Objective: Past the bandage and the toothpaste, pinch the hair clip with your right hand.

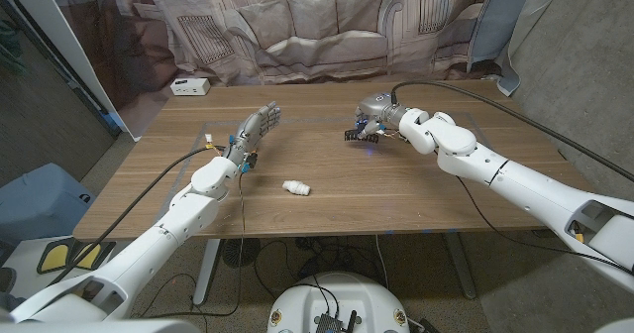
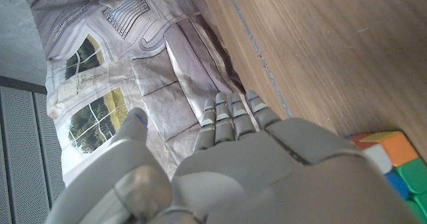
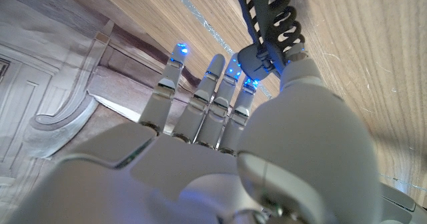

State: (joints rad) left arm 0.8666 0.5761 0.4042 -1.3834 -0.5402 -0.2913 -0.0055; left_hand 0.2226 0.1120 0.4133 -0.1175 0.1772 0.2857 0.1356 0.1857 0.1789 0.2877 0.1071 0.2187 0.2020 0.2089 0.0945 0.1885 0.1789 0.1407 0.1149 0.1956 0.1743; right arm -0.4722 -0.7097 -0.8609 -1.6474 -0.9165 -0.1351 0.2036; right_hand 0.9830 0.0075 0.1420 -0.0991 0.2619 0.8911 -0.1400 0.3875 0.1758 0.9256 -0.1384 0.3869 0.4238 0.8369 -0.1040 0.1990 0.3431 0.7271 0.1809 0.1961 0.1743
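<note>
Right hand (image 1: 374,113): out at the far middle of the table (image 1: 416,199), thumb and a fingertip pinched on the clip, the other fingers stretched past it with blue lights at the tips
Clip (image 1: 354,132): black, toothed, right at my fingertips on the far half of the wood; whether it is resting on the surface or just off it I cannot tell
Clip up close (image 3: 270,17): in the right wrist view its dark comb of teeth runs out from my thumb tip over the wood grain
Left hand (image 1: 254,133): raised over the left side of the table, fingers straight and held side by side, holding nothing
Left fingers (image 2: 230,121): in the left wrist view they reach toward the table's far edge and the printed curtain (image 2: 133,57) behind it
Cube (image 2: 393,161): coloured puzzle cube, orange, white, blue and green faces, just beside my left palm
White object (image 1: 296,187): small, lying on the wood in the near middle, between my two arms, well apart from the clip; too small to say what it is
White box (image 1: 189,86): sits at the far left corner
</note>
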